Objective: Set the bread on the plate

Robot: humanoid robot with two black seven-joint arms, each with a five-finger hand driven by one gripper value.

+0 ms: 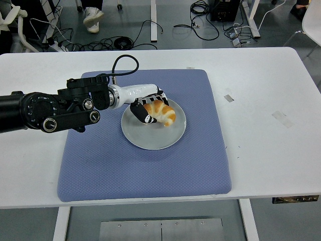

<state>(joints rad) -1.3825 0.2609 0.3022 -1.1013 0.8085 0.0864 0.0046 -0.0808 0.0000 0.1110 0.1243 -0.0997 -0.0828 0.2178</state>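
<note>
A golden croissant-shaped bread [161,112] is over the upper middle of a round grey plate [153,136], which lies on a blue mat [110,165]. My left hand [145,109] reaches in from the left over the plate's upper left rim. Its fingers are curled around the bread's left end. I cannot tell whether the bread rests on the plate or hangs just above it. The right arm is out of view.
The white table [271,150] carries two small pieces of tape at the right [229,97] [282,118]. Cables and table legs lie on the floor beyond the far edge. A person's shoe [93,16] shows at the top left.
</note>
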